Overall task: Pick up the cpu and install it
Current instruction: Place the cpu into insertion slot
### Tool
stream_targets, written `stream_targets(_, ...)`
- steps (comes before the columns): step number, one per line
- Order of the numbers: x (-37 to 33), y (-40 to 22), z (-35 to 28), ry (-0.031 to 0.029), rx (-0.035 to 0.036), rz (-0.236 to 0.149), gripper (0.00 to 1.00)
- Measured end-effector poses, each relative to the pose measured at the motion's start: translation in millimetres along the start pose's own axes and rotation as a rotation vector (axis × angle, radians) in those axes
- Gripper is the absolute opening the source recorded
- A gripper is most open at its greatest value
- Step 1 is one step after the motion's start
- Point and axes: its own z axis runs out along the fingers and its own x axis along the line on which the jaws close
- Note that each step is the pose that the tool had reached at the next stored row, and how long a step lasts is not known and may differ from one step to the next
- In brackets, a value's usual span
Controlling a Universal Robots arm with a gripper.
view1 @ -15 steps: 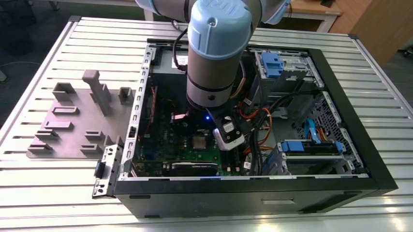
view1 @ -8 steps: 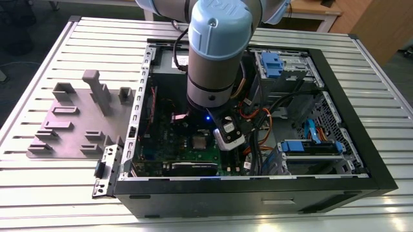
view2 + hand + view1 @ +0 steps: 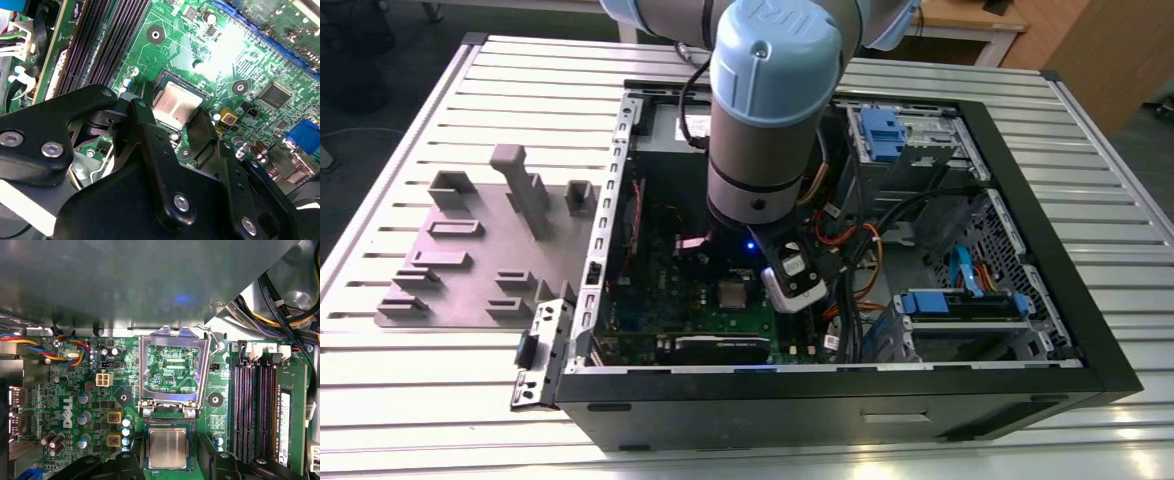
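Note:
The cpu [image 3: 167,447] is a small square chip with a silvery top, lying flat in its socket on the green motherboard [image 3: 100,415]. The silver socket frame [image 3: 172,367] is flipped up beside it. My gripper [image 3: 170,462] hangs just above the chip, open, one black finger [image 3: 131,462] on each side with a small gap to the chip's edges. In the second wrist view the cpu [image 3: 176,106] lies between the same fingers [image 3: 145,117] of the gripper [image 3: 175,125]. In the exterior view the cpu [image 3: 734,294] shows below the arm [image 3: 767,110].
The motherboard sits inside an open black computer case [image 3: 1041,330] on a slatted table. Memory slots [image 3: 255,410] run beside the socket, with cables [image 3: 285,315] and drive bays [image 3: 961,305] beyond. A grey fixture plate [image 3: 467,250] lies at the exterior view's left.

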Motion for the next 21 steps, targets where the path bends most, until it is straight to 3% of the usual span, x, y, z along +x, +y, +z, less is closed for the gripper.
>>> stream_targets(11,-2.4,0.0,1.3,-0.0001,-0.0002,0.000,0.54)
stream_targets(21,-0.4,-0.1,0.5,-0.0001,-0.0010,-0.004,0.54)
